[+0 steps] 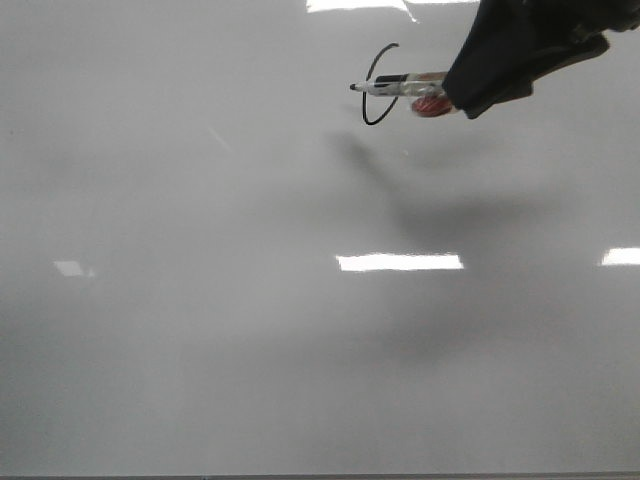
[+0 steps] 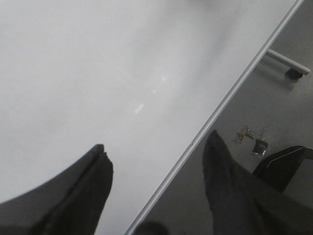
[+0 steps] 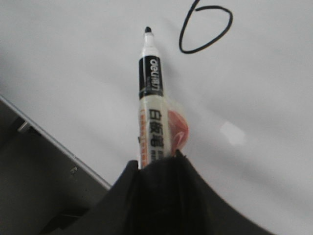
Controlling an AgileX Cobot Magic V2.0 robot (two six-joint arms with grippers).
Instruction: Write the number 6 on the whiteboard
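The whiteboard [image 1: 200, 300] fills the front view, pale and glossy. A thin black hand-drawn 6 [image 1: 369, 75] lies near its top, just right of centre; the right wrist view shows its loop [image 3: 208, 45]. My right gripper [image 1: 458, 95] is shut on a white and black marker [image 1: 400, 82], which points left across the 6. In the right wrist view the marker [image 3: 150, 98] sticks out of the gripper [image 3: 156, 164], its black tip beside the 6 and apart from the stroke. A red piece [image 3: 177, 129] sits against the marker. My left gripper [image 2: 156, 142] is open and empty over the board's edge.
The board's metal edge [image 2: 234, 88] runs diagonally in the left wrist view, with grey floor beyond it, a caster leg [image 2: 292, 73] and a dark object [image 2: 283, 166]. The same kind of edge [image 3: 49, 134] shows in the right wrist view. Bright light reflections [image 1: 400, 262] lie on the board.
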